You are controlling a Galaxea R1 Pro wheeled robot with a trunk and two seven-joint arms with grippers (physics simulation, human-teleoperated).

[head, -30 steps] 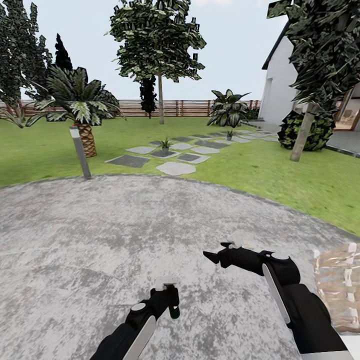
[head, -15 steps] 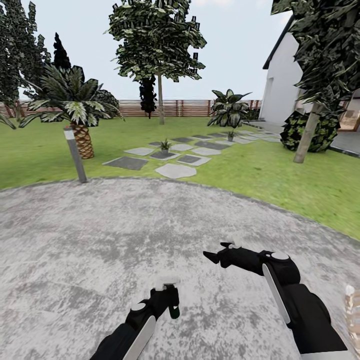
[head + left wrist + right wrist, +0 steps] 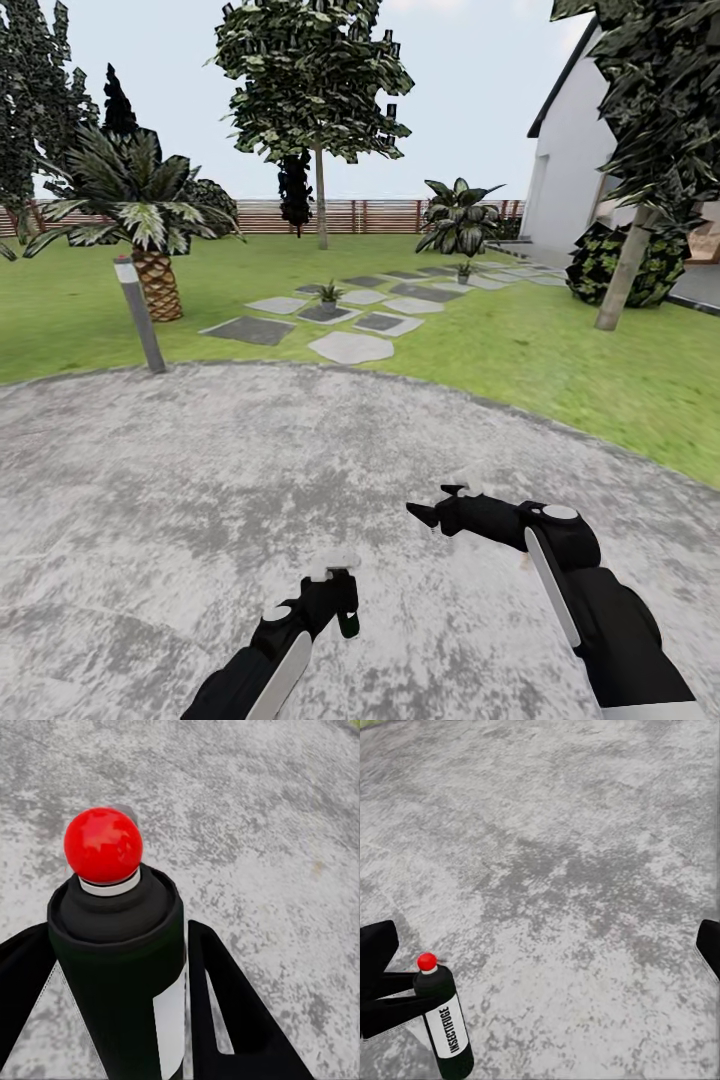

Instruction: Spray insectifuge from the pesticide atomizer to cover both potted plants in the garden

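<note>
A round grey gravel patio [image 3: 250, 480] spreads beneath both arms, bordered by green lawn [image 3: 560, 350] with flat grey and white stepping stones [image 3: 350, 347]. Two small potted rosettes stand far ahead among those stones, one [image 3: 328, 296] nearer, one [image 3: 463, 271] farther right. The black right gripper [image 3: 440, 503] hangs over the gravel with jaws wide and holding nothing. The left gripper [image 3: 335, 600] has its jaws clamped on the black, red-tipped pesticide atomizer [image 3: 120, 967], held upright above the patio.
</note>
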